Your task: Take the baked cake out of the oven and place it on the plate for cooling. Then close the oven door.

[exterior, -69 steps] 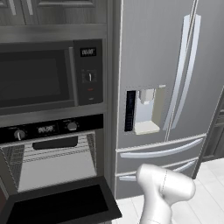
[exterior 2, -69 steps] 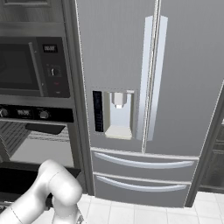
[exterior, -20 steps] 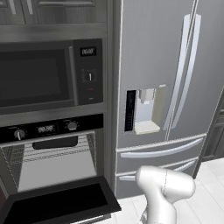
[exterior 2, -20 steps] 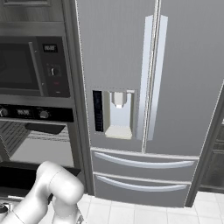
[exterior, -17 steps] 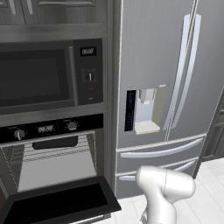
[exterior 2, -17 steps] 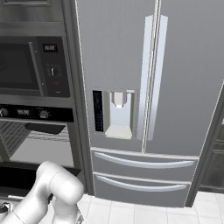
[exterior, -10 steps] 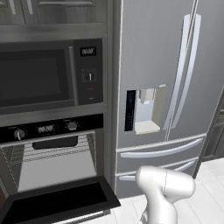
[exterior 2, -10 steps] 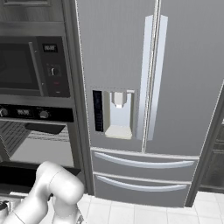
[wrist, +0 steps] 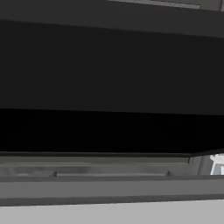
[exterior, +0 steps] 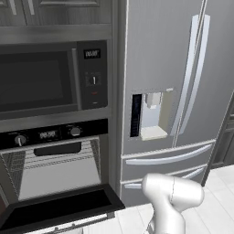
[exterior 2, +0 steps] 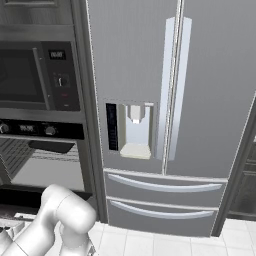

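Left base view: oven [exterior: 55, 160] below microwave [exterior: 50, 80], oven door [exterior: 59, 208] dropped open, arm low at right.
Right base view: oven [exterior 2: 37, 150] left of fridge [exterior 2: 165, 110].
Hand view: door underside [wrist: 109, 83] close ahead of pincer (jaws wide apart).

**A fitted home kitchen**

A tall built-in appliance column stands on the left: a microwave [exterior: 43, 77] with a side keypad sits above a black oven [exterior: 55, 160] with two knobs and wire racks, its drop-down oven door [exterior: 61, 208] open. To the right stands a stainless French-door refrigerator [exterior: 173, 91] with a dispenser [exterior 2: 131, 130] and two drawers. Grey cabinets [exterior: 55, 11] run above; white floor tiles [exterior 2: 165, 242] lie below.
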